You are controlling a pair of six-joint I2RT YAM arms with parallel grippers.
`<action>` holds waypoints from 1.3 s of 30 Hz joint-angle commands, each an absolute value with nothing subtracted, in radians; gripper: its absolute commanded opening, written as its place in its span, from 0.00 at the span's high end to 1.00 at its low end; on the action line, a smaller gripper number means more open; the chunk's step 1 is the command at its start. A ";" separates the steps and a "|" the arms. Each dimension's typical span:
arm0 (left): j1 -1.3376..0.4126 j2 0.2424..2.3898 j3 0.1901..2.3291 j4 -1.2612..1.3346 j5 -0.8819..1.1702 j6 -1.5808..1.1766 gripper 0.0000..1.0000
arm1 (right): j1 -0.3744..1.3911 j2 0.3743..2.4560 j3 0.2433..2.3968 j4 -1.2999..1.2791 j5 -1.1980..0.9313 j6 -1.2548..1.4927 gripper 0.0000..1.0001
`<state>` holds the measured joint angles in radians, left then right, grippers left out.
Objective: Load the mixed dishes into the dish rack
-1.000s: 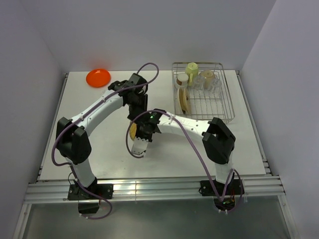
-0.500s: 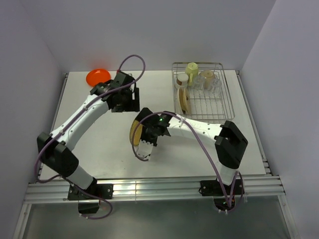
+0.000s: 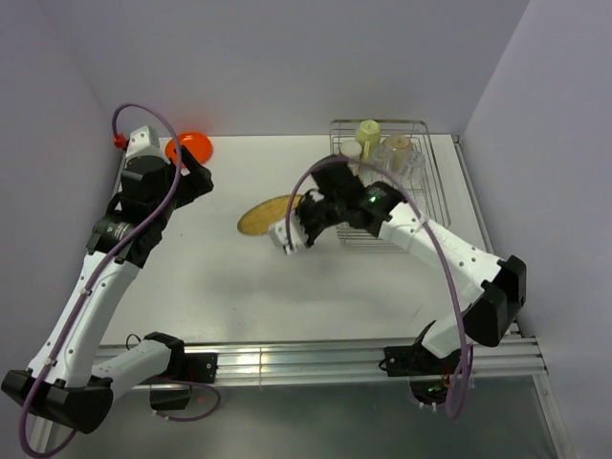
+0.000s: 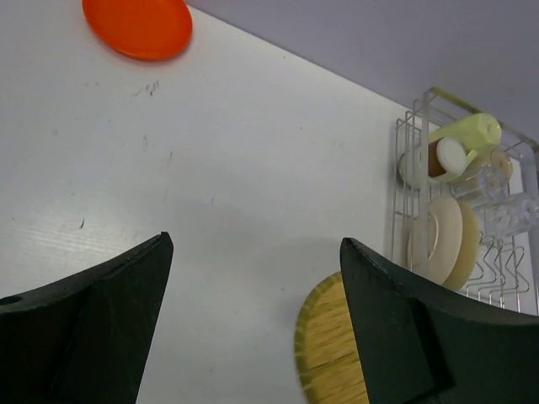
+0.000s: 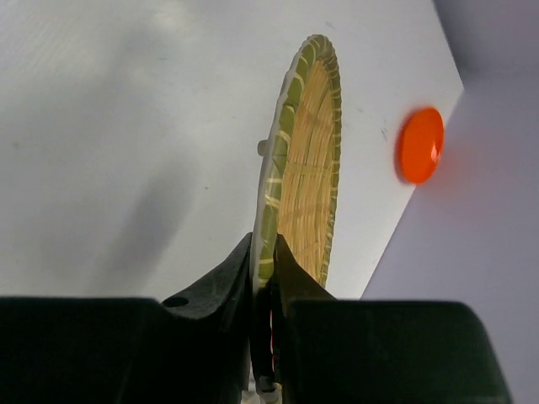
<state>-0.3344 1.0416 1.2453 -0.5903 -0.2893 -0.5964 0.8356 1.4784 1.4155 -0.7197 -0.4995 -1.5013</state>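
left pincer (image 4: 253,332): spread wide, nothing held | woven plate (image 5: 307,177): clamped by its rim in right pincer (image 5: 268,324), left of dish rack (image 3: 427,206)

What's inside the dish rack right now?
A pale yellow-green mug, a cream bowl, a clear glass, plus a cream plate and tan plate on edge. From above, the right arm covers both plates.

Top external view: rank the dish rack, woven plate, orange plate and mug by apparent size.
1. Dish rack
2. Woven plate, seen tilted
3. Orange plate, partly hidden by the left arm
4. Mug
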 commanded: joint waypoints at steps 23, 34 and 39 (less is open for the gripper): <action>-0.285 1.071 1.031 -0.374 -0.190 -0.701 0.13 | 0.133 1.378 1.513 -0.385 -0.177 0.463 1.00; -0.276 1.103 1.035 -0.374 -0.179 -0.695 0.13 | 0.141 1.494 1.491 -0.472 -0.158 0.400 1.00; -0.272 1.098 1.012 -0.371 -0.170 -0.704 0.13 | 0.149 1.537 1.494 -0.489 -0.167 0.358 1.00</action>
<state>-0.2779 1.1065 1.0138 -0.4141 -0.1883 -0.6964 0.1364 1.5303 1.4788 -0.5121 -0.1730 0.3946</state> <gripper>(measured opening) 0.866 0.142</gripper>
